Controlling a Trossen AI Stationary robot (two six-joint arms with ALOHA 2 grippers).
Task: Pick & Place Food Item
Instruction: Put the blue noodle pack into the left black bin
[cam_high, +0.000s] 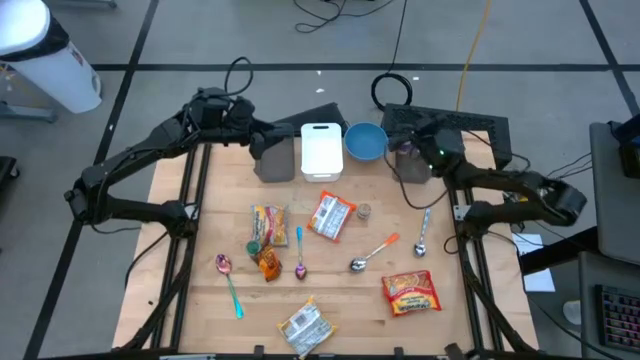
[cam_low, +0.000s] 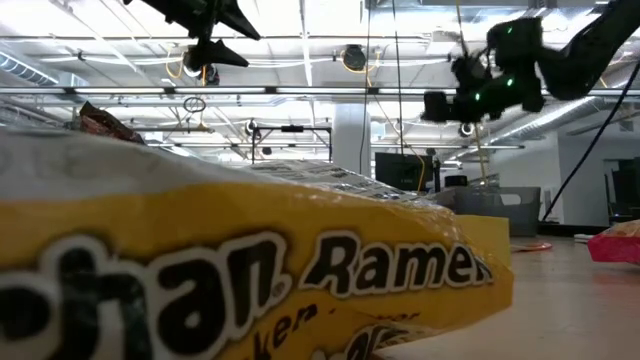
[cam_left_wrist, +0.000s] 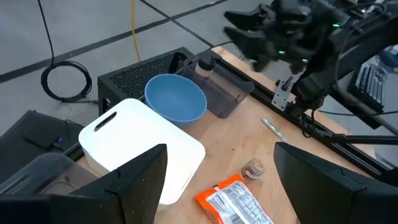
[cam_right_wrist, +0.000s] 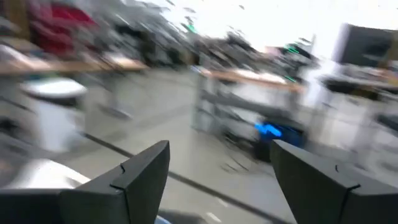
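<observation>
Left gripper (cam_left_wrist: 214, 180) and right gripper (cam_right_wrist: 217, 174): jaws wide, empty

My left arm reaches in from the left side of the table (cam_high: 200, 300), elbow out past the table's left edge, forearm running along its far edge. My left gripper (cam_high: 262, 143) hangs above the table's far edge, left of the middle, its fingers (cam_left_wrist: 134, 177) spread wide with nothing between them. My right arm folds in from the table's right side, elbow beyond the right edge. My right gripper (cam_high: 410, 150) hovers over the far right part of the table, raised and pointing outward, fingers (cam_right_wrist: 146, 171) parted and empty.
</observation>
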